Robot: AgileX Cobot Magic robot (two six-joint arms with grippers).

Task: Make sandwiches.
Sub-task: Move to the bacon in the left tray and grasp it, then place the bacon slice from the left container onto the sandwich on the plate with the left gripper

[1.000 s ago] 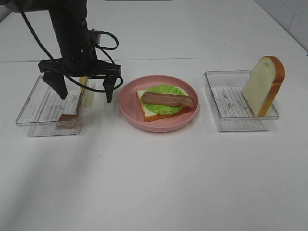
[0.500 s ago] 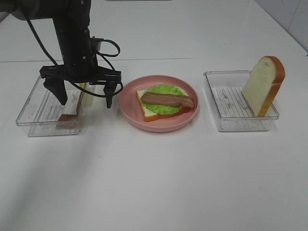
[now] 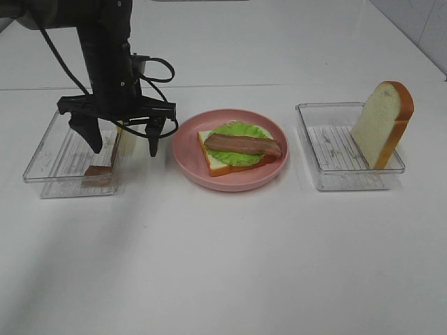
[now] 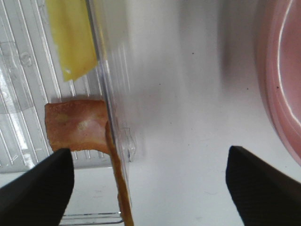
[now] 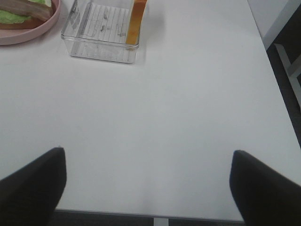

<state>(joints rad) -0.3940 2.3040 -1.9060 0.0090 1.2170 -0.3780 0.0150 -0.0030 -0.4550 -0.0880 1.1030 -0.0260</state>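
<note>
On the pink plate [image 3: 187, 159] lies a partly stacked sandwich: a bread slice [image 3: 218, 165] topped with green lettuce [image 3: 241, 130] and a bacon strip [image 3: 243, 145]. My left gripper [image 3: 122, 139] hangs open over the right wall of the left clear tray [image 3: 49, 150], one finger inside and one outside. Between its fingers a brown bacon piece [image 3: 121, 131] leans against that wall. In the left wrist view a yellow cheese [image 4: 70, 37] slice lies in the tray, ahead of the left gripper [image 4: 150, 188]. My right gripper [image 5: 148, 188] is open over bare table and holds nothing.
A second clear tray [image 3: 335, 164] at the right holds an upright bread slice [image 3: 380, 124]. The right wrist view shows that tray [image 5: 101, 33] and the plate's edge [image 5: 28, 28] far ahead. A table edge [image 5: 155, 217] lies close under the right gripper.
My left gripper has dropped slightly toward the tray wall and its fingers have drawn a little closer together around the bacon piece. Nothing else has moved.
</note>
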